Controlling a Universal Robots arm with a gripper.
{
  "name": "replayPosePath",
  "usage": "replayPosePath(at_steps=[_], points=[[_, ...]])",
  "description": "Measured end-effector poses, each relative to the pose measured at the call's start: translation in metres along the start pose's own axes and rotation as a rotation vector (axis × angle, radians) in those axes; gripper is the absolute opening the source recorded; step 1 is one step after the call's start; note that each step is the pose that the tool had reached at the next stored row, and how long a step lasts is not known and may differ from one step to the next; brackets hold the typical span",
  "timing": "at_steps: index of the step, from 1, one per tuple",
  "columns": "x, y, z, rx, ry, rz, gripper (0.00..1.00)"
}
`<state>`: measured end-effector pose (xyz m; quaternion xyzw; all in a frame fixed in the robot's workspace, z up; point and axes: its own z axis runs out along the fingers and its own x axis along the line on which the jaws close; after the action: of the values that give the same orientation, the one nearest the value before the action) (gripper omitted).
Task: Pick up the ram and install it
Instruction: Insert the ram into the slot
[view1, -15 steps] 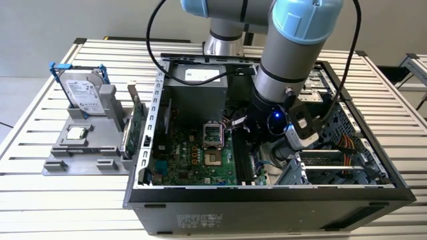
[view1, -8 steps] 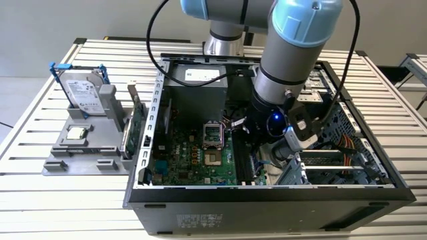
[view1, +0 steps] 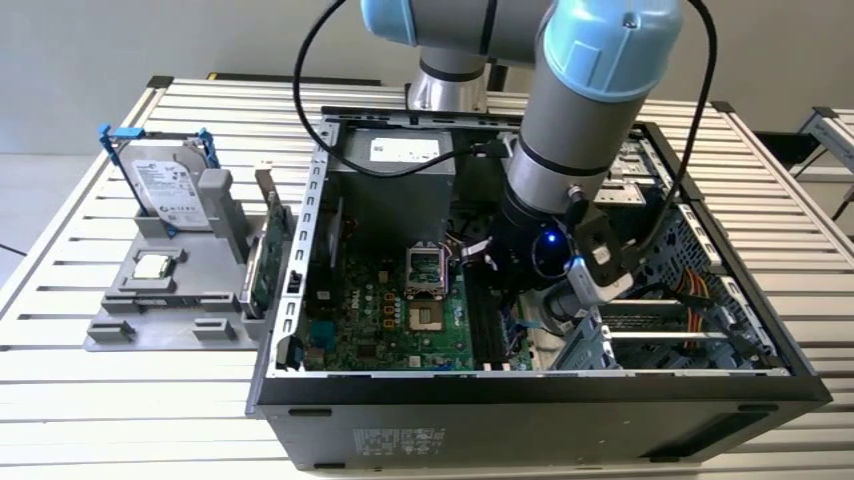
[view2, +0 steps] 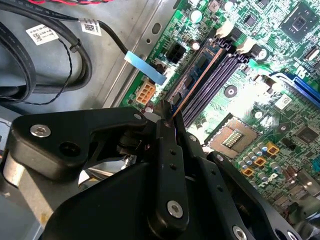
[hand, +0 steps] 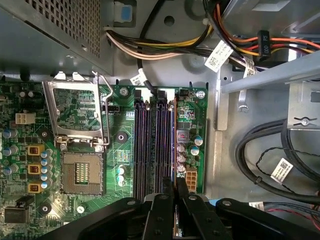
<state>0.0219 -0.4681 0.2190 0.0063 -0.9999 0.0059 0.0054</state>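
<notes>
The ram (view2: 197, 80) is seen edge-on in both wrist views, clenched between the fingers of the gripper (view2: 170, 122) and standing in the outermost memory slot (hand: 173, 145) of the motherboard (hand: 75, 135). Beside it the other slots (hand: 150, 145) lie side by side, with the open processor socket (hand: 80, 172) near them. In the exterior view the arm (view1: 574, 150) is reached down into the open computer case (view1: 534, 380) on the desk (view1: 80, 400). Farther off, on the exterior view's left, a hard drive (view1: 174, 190) is held upright in a grey holder (view1: 160, 320).
</notes>
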Motion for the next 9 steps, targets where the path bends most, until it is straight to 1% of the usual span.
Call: replayPosePath(at_steps=[4, 9], points=[[0.0000, -0.0012, 0.0015, -0.0001, 0.0029, 0.000, 0.00], [0.0001, -0.0045, 0.0020, 0.0000, 0.0037, 0.000, 0.00]])
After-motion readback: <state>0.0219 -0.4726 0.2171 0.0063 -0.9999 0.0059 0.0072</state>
